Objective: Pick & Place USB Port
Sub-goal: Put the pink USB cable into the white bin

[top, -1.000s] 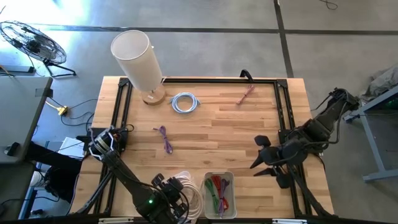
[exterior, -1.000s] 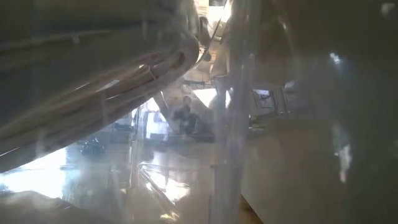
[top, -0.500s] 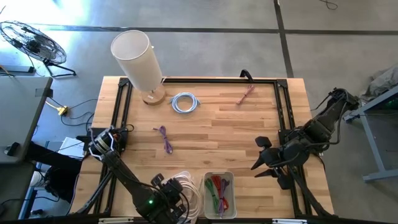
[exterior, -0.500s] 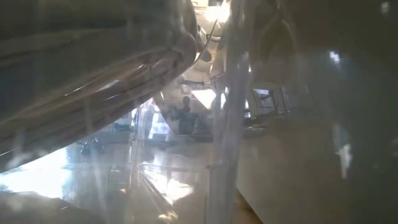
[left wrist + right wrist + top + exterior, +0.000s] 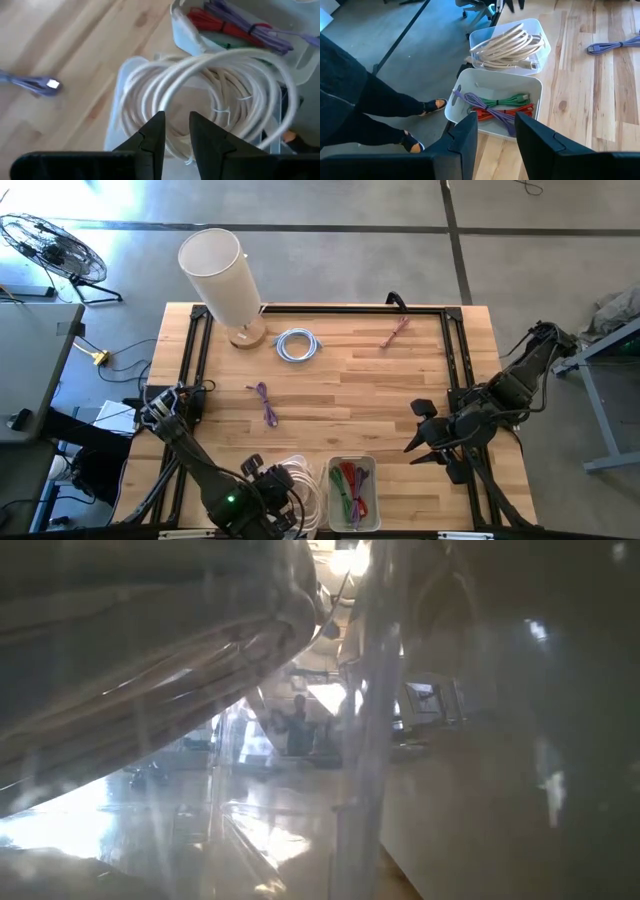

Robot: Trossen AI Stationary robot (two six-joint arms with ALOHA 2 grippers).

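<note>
Hovering left claw seemingly touches white cable.

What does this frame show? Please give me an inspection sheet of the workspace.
Surface: wooden table inside a black frame.
Job's things: white cables in a clear bin; coloured cables in a second bin.
Clutter: lamp.
Grippers: left gripper open over the white cables; right gripper open, waiting at the table's right.
Cables: loose light-blue coil, purple cable, pink cable.
Surroundings: fan; person's feet.
</note>
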